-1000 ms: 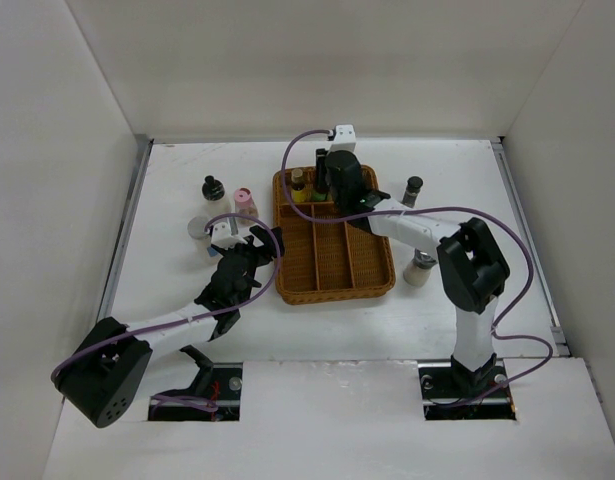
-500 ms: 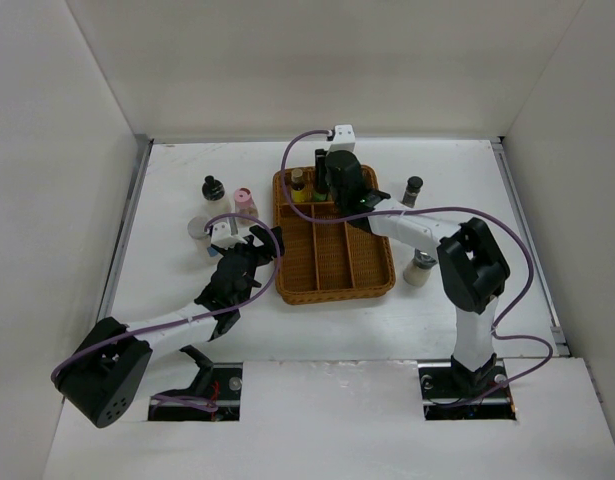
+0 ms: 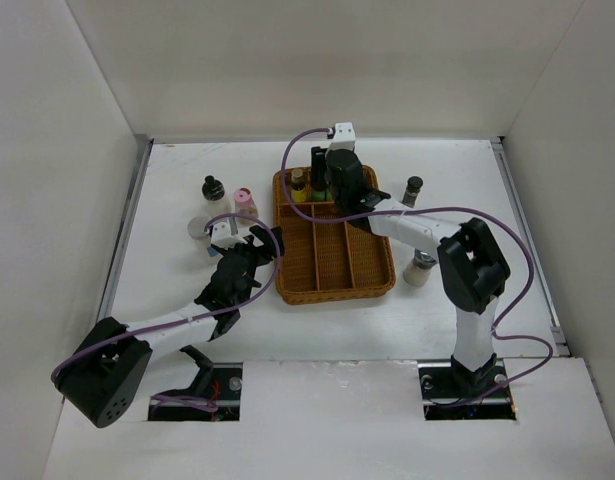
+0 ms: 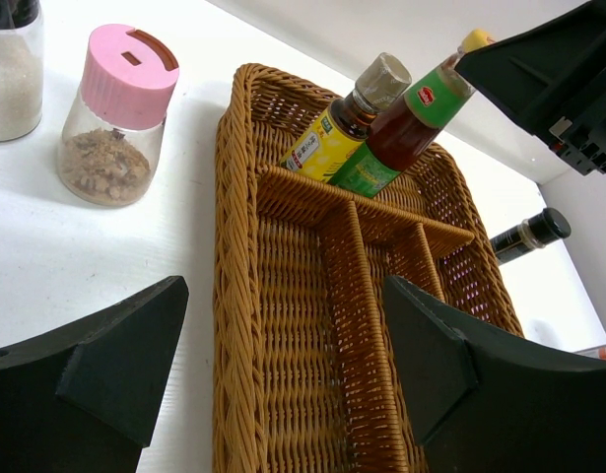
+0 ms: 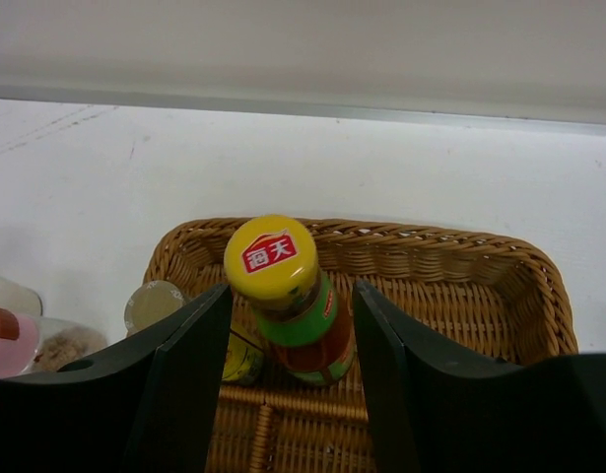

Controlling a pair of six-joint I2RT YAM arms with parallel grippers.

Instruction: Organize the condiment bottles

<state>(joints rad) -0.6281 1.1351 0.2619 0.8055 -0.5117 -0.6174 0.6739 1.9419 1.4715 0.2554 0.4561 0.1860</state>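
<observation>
The brown wicker tray (image 3: pixel 362 275) lies mid-table. A yellow-capped sauce bottle (image 5: pixel 283 286) and a silver-capped bottle with a yellow label (image 5: pixel 157 307) stand in its far compartment. My right gripper (image 3: pixel 327 180) is open, one finger on each side of the yellow-capped bottle with a small gap on both sides (image 5: pixel 291 288). My left gripper (image 3: pixel 264 243) is open and empty over the tray's left rim (image 4: pixel 283 296). Left of the tray stand a pink-capped jar (image 3: pixel 245 200), a black-capped bottle (image 3: pixel 213 189) and a silver-capped jar (image 3: pixel 199 232).
Right of the tray stand a dark-capped bottle (image 3: pixel 414 190) and a pale jar (image 3: pixel 419 268). The tray's three long near compartments (image 4: pixel 293 325) hold nothing. White walls close in the table at the back and both sides.
My right gripper has shifted very slightly to the left around the yellow-capped bottle. The left arm and the bottles have not moved.
</observation>
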